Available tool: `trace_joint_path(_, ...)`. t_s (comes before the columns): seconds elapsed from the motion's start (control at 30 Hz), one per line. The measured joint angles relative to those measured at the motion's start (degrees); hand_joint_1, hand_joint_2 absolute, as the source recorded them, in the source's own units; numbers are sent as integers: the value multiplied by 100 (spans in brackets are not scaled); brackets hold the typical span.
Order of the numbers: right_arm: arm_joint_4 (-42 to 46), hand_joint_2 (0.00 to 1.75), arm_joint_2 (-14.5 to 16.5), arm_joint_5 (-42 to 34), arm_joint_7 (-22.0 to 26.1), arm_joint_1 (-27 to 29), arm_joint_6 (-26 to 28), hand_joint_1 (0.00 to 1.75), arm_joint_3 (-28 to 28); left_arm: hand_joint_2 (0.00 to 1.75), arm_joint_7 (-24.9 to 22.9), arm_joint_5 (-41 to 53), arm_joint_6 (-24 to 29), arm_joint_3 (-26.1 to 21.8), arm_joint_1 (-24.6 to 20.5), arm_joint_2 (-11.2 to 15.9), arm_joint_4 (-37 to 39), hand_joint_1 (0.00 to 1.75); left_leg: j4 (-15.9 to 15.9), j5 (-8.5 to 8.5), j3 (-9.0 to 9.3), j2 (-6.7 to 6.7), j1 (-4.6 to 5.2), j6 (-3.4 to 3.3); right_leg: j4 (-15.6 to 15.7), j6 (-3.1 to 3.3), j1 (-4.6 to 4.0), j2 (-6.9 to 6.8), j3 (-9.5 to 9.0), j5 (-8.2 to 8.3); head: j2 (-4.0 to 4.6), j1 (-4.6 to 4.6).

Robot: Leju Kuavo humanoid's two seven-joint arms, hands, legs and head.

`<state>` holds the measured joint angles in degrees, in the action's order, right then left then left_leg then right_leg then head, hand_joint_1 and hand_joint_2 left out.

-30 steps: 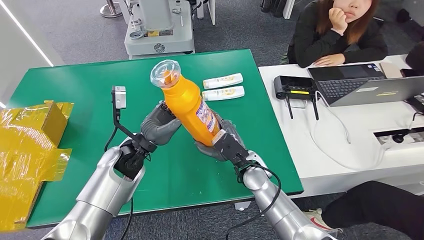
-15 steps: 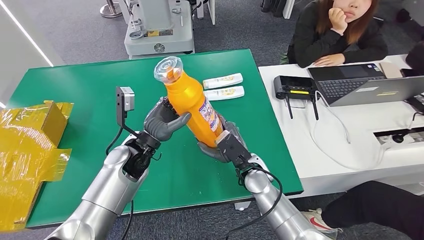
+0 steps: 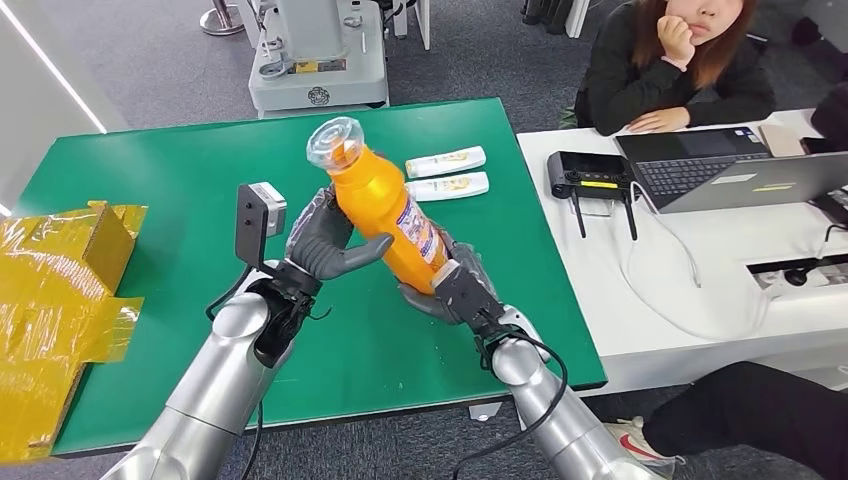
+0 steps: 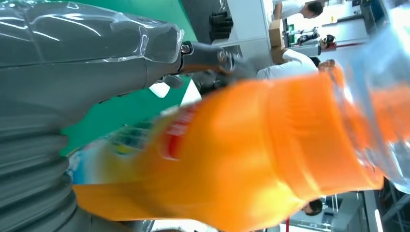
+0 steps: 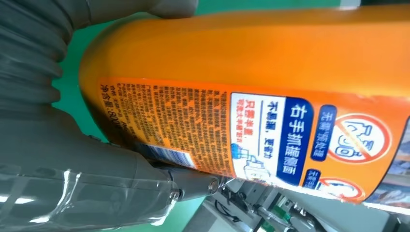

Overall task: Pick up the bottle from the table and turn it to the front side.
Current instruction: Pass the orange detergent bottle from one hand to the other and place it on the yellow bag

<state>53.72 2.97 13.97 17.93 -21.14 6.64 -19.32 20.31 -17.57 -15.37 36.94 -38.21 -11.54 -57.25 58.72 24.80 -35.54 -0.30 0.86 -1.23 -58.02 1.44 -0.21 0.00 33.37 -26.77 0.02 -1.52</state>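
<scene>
Frame centre: right hand (image 3: 440,290) gripping base of bottle (image 3: 385,205); long axis tilting upper-left; left hand (image 3: 325,245) open beside mid-body.

Both arms are shiny silver tubes with black wrist joints and loose black cables, ending in a grey left hand (image 3: 325,243) and right hand (image 3: 452,285) with ribbed covers and clear plastic film.

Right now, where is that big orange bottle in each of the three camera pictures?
Head view: the orange bottle is at centre, tilted, clear cap up, held above the green table by the right hand.
Left wrist view: it fills the middle, blurred.
Right wrist view: its printed label faces the camera.
Shared landmark: the green table.
</scene>
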Motion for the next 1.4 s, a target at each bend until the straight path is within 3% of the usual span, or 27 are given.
trace_joint_path(0.03, -1, 175, 3, 3, -8, 6, -3, 175, 0, 175, 0, 0, -9, 0, 0, 0, -1, 59, 0, 0, 0, 0, 0, 0, 0, 0, 0, 0, 0, 0, 0, 0)
trace_joint_path(0.07, -1, 175, 5, 2, -19, 12, -4, 175, -1, 175, 0, -1, -13, 0, 0, 0, -4, 89, 0, 0, 0, -1, 0, 0, 0, 0, 0, -1, 0, 0, 0, 0)
trace_joint_path(0.1, -1, 175, 7, 2, -27, 15, -2, 175, -1, 175, 0, -1, -14, 0, 0, 0, -11, 97, 0, 0, 0, -1, 0, 0, 0, 0, 0, -1, 0, 0, 0, 0)
trace_joint_path(0.17, 3, 175, 7, 2, -37, 27, 3, 175, 1, 175, -3, -5, -15, 0, 0, 0, -29, 76, 0, 0, 0, -1, 0, 0, 0, 0, 0, -1, 0, 0, 0, 0)
trace_joint_path(0.23, 27, 175, 7, 6, -43, 61, 6, 175, 6, 175, -38, -60, -80, 0, 2, 1, -41, 18, 0, 0, 0, -1, 0, 0, 0, 0, 0, -1, 0, 0, 0, 0)
trace_joint_path(0.27, 45, 175, 7, 10, -47, 84, 7, 175, 11, 175, -67, -108, -148, 0, 3, 1, -43, 0, 0, 0, 0, -1, 0, 0, 0, 0, 0, -1, 0, 0, 0, 0)
trace_joint_path(0.37, 92, 175, 7, 19, -58, 147, 7, 175, 30, 175, -167, -256, -416, 0, 4, -1, -42, 2, 0, 0, 0, -1, 0, 0, 0, 0, 0, -1, 0, 0, 0, 1)
trace_joint_path(0.47, 144, 175, 7, 40, -66, 198, 12, 175, 44, 175, -249, -351, -595, 0, 4, -9, -40, 18, 0, 0, 0, 0, 0, 0, 0, 0, 0, 0, 1, 0, 0, 0)
trace_joint_path(0.6, 224, 175, 7, 112, -96, 261, 13, 175, 63, 175, -431, -570, -759, 0, 3, -31, -40, 155, 0, 0, 0, 0, 0, 0, 0, 0, 0, -1, 1, 0, 0, 1)
trace_joint_path(0.67, 245, 175, 7, 116, -113, 279, 13, 175, 73, 175, -528, -694, -827, 0, 2, -39, -40, 169, 0, 0, 1, 1, 0, 0, 0, 0, 0, 0, 1, 0, 0, 1)
trace_joint_path(1.27, 407, 175, 7, 203, -171, 360, 70, 175, 76, 175, -772, -942, -774, 1, -70, -77, -28, 175, 0, 0, 1, 1, 0, 0, 0, 0, 0, 0, 1, 0, 0, -1)
trace_joint_path(1.4, 443, 175, 7, 198, -201, 380, 71, 0, 76, 175, -635, -684, -598, 3, -64, -79, -39, 175, 0, 0, 1, 1, 0, 0, 0, 0, 0, 0, 1, 0, 0, 0)
